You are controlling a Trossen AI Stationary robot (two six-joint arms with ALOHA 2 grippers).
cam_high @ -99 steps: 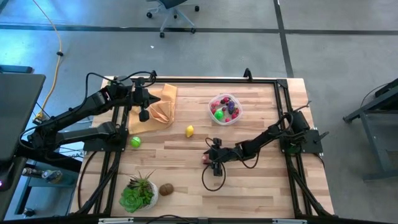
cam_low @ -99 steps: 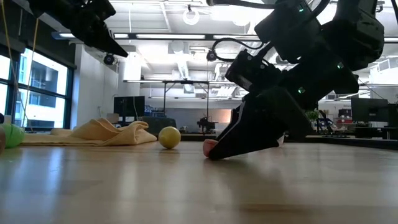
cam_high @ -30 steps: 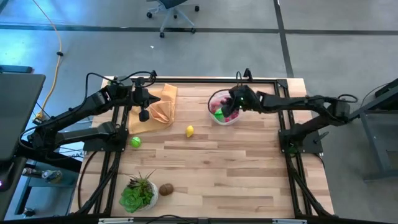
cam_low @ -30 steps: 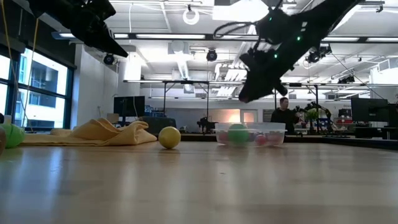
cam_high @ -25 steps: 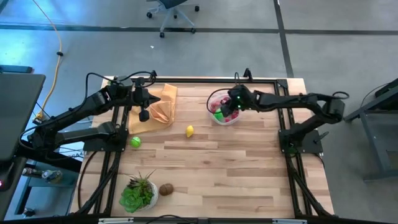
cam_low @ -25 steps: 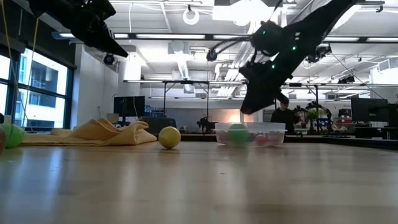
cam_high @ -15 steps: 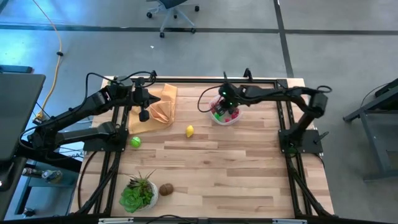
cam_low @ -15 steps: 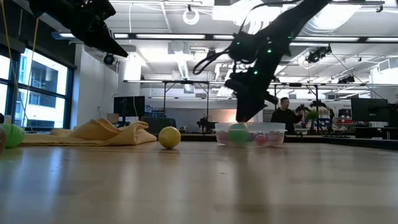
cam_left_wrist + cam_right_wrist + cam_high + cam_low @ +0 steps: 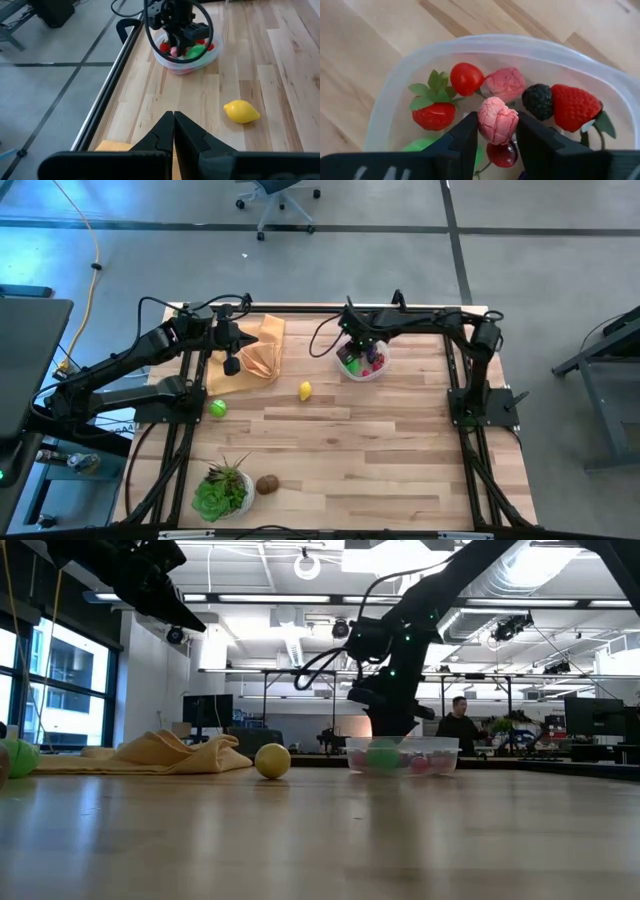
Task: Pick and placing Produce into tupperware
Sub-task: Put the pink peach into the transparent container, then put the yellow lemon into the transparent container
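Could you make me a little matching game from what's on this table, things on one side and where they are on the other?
Things:
1. lemon
2. pink piece
3. brown fruit
4. strawberry

Places:
A. beside the plant pot
B. lying in the tub
C. between the right gripper fingers
D. alone on bare wood, mid-table

Pairs: 1-D, 2-C, 3-A, 4-B

The wooden table [image 9: 400, 460] bears tub [image 9: 362, 366], lemon [image 9: 305, 391], cloth [image 9: 255, 355], perhaps plant [image 9: 220, 490].

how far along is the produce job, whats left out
Done: the tupperware holds strawberries, a tomato and more. In hand: the right gripper grips a pink piece over it. Left out: lemon, green ball, brown piece. The left gripper waits shut.
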